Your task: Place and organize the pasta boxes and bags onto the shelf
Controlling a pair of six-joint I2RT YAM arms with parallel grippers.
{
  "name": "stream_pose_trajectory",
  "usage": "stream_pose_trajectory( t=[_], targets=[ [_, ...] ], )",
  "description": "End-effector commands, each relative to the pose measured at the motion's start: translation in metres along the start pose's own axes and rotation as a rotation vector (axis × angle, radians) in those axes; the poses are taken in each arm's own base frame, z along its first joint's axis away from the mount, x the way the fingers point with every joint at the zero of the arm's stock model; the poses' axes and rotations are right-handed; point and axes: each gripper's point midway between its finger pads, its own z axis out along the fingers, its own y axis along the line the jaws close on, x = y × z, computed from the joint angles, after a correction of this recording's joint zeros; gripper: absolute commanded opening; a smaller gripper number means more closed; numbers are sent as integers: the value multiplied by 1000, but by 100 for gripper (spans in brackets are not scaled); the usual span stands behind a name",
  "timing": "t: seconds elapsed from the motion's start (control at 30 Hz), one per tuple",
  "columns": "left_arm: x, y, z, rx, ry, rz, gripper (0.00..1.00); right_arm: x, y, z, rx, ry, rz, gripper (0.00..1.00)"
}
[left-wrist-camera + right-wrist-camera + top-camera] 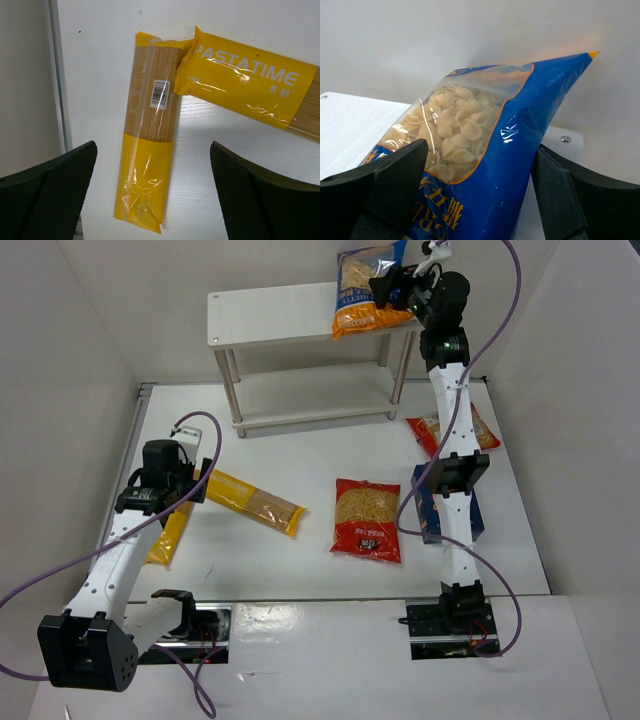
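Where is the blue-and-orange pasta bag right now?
In the top external view, the blue-and-orange pasta bag is at the right end of the shelf, on its top tier, between the jaws of the right gripper.

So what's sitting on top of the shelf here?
Only the blue-and-orange pasta bag, upright at the right end of the shelf, between the open fingers of the right gripper. The bag hides its own base, so whether it rests on the top board cannot be seen.

High top and close left wrist share packets (149,150).
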Motion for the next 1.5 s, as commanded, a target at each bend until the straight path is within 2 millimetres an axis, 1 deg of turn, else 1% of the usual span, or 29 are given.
stream_pose_trajectory(
  t=[0.0, 0.03, 0.07, 0.1, 0.13, 0.17, 0.2, 0.23, 0.3, 0.33, 0.37, 0.4, 0.43, 0.47, 0.53, 0.57, 0.6, 0.73, 0.93, 1.1, 1.13, 1.2, 1.33, 1.37, 1.4, 1.43, 1.47],
  targets=[
    [0, 0, 2, 7, -5, 19, 99, -20, 16, 3, -19, -64, -76, 90],
    [0, 0, 2, 7, -5, 19, 99, -26, 18, 1, -19, -66, -76, 91],
    [0, 0, 2, 7, -5, 19, 99, -25, 24, 2, -29, -66, -89, 91],
    [-2, 1, 0, 5, -14, 17, 99, -32, 25, -1, -29, -70, -104, 91],
    [-2, -1, 0, 14, -16, 17, 99, -32, 25, -1, -29, -70, -104, 91],
    [-2, -1, 0, 14, -16, 17, 99, -40, 27, -3, -30, -82, -117, 91],
    [-2, -1, 0, 14, -16, 17, 99, -49, 35, -5, -40, -95, -119, 91],
    [-3, 0, -2, 12, -25, 16, 99, -47, 35, -5, -39, -86, -116, 92],
    [-4, 0, -2, 12, -25, 16, 99, -63, 42, -9, -35, -111, -132, 93],
    [-4, 0, -2, 12, -25, 16, 99, -63, 41, -9, -34, -112, -146, 94],
    [-4, 0, -2, 12, -25, 16, 99, -71, 41, -11, -20, -124, -148, 94],
    [-5, 1, -4, 10, -34, 14, 99, -78, 45, -13, -9, -136, -156, 94],
    [-5, -1, -4, 19, -36, 14, 99, -78, 44, -13, -9, -137, -167, 94],
    [-5, -1, -4, 19, -36, 14, 99, -84, 44, -15, 4, -147, -168, 94],
    [-7, 0, -6, 17, -45, 22, 99, -88, 40, -14, 46, -162, -193, 95],
    [-7, 0, -6, 17, -45, 22, 99, -97, 42, -17, 45, -179, -207, 95],
    [-7, 0, -6, 17, -45, 22, 99, -97, 43, -16, 62, -182, -201, 95],
    [-7, -1, -6, 26, -47, 22, 99, -95, 40, -15, 101, -173, -247, 96],
    [-7, -1, -6, 26, -47, 22, 99, -84, 36, -16, 113, -125, -259, 97],
    [-7, -1, -6, 26, -47, 22, 99, -74, 28, -17, 148, -81, -270, 98],
    [-7, -1, -6, 26, -47, 22, 99, -80, 27, -20, 157, -89, -284, 98],
    [-7, -1, -6, 26, -47, 22, 99, -78, 24, -21, 172, -78, -290, 100],
    [-9, -1, -8, 24, -56, 20, 99, -86, 24, -27, 185, -74, -311, 100],
    [-9, -1, -8, 24, -56, 20, 99, -92, 25, -29, 185, -83, -312, 100],
    [-9, -1, -8, 24, -56, 20, 99, -89, 25, -29, 185, -72, -311, 100],
    [-9, -1, -8, 24, -56, 20, 99, -97, 25, -33, 194, -83, -312, 100],
    [-9, -1, -8, 24, -56, 20, 99, -94, 25, -33, 194, -74, -310, 100]
  ],
)
